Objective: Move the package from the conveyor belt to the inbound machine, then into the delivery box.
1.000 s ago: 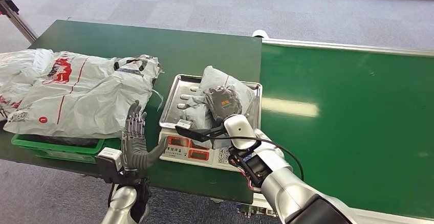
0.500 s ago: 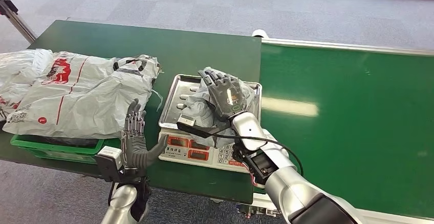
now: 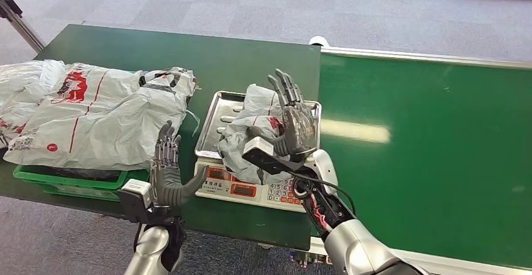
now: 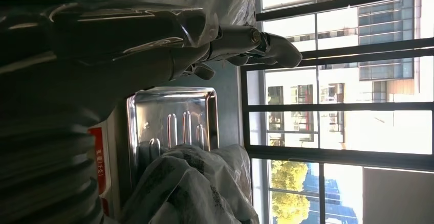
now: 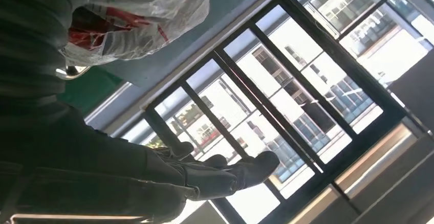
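A green table [image 3: 188, 55] butts against a wide green conveyor belt [image 3: 426, 137] over grey carpet, and where they meet stands the inbound machine [image 3: 241, 184], a scale topped by a steel tray [image 3: 216, 115]. The package [image 3: 248, 140], a crumpled grey poly bag with red print, lies on that tray, sagging over its front edge onto the keypad. A second ago the right hand [image 3: 290, 124] lay flat on top of the bag; now it has lifted off and stands beside it, palm upright, fingers spread and holding nothing. That reads as a release: the weighing stop looks done, leaving the transfer into the delivery box [image 3: 66, 181], the green crate at the table's left already heaped with grey bags [image 3: 94, 115]. The left hand [image 3: 166, 174], open with fingers upright, has not moved, waiting between crate and scale.
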You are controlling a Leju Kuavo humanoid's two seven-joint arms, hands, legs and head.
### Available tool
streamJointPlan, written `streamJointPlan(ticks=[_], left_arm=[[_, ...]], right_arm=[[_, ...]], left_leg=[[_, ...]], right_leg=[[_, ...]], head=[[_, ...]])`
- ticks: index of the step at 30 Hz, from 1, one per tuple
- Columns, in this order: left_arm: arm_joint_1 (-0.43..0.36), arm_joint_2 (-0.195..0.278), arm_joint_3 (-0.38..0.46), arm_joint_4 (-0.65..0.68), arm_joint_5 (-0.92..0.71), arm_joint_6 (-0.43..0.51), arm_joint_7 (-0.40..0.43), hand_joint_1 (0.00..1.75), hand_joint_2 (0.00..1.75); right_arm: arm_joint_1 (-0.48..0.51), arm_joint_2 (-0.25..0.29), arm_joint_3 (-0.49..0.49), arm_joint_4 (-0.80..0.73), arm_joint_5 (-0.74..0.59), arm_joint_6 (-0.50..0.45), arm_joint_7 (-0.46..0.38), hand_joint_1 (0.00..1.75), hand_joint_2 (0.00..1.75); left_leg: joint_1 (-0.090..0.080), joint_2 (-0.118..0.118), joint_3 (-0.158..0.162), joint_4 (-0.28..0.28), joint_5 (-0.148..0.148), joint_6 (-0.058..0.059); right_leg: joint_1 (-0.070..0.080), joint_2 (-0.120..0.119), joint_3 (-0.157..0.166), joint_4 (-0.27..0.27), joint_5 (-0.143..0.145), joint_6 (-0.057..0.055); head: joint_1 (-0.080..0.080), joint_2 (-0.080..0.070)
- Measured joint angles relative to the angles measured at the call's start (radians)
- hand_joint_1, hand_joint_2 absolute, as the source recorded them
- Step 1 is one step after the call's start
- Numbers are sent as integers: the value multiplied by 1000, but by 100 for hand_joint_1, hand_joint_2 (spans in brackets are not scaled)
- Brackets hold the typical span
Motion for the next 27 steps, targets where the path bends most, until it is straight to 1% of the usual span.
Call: streamJointPlan(ticks=[4, 7, 10, 13, 17, 20, 24, 27], left_arm=[[-3, -2, -1, 6, -2, -1, 0, 0, 175], [-4, -3, -2, 8, -2, 0, 0, 0, 175], [-4, -3, -5, 9, -2, 13, 0, 0, 175], [-4, -3, -6, 9, -1, 30, 0, 0, 175], [-10, -3, -8, 10, -16, 55, 0, 0, 175], [-37, -2, -33, 19, -76, 110, 0, 0, 175], [-114, 4, -106, 75, -135, 193, 0, 0, 175], [-203, 7, -144, 178, -203, 225, 1, 0, 175]], right_arm=[[47, -5, -6, -85, -88, 8, -4, 0, 175], [90, -19, 18, -175, -231, -15, -6, 0, 175], [140, -43, 42, -271, -377, -31, -7, 0, 175], [205, -78, 43, -370, -469, -26, -7, 0, 175], [312, -118, 33, -526, -495, -27, -8, 0, 175], [383, -135, 28, -622, -495, -26, -8, 0, 175], [473, -142, -3, -716, -522, 12, -8, 0, 175], [521, -141, -38, -747, -528, 51, -8, 0, 175]], left_leg=[[0, 0, 0, 0, 0, 0], [0, 0, 0, 0, 0, 0], [0, 1, 0, 0, 0, 0], [0, 0, -1, 0, 0, 0], [0, 0, -1, 0, -1, 0], [0, 0, -1, 0, -1, 0], [0, 0, -1, 0, -1, 0], [0, 0, -1, 0, 0, 0]], right_leg=[[0, 0, -1, 0, 0, 0], [0, 0, -1, 0, 0, 0], [0, 1, -1, 0, 0, 0], [0, 0, -1, 0, 0, 0], [0, 0, -1, -1, 0, 0], [0, 0, -2, -1, 0, 0], [0, 0, -1, -1, 0, 0], [0, 0, -1, -1, 0, 0]], head=[[0, 0], [0, 0], [0, 0], [0, 0], [0, 0], [0, 0], [0, 0], [0, 0]])
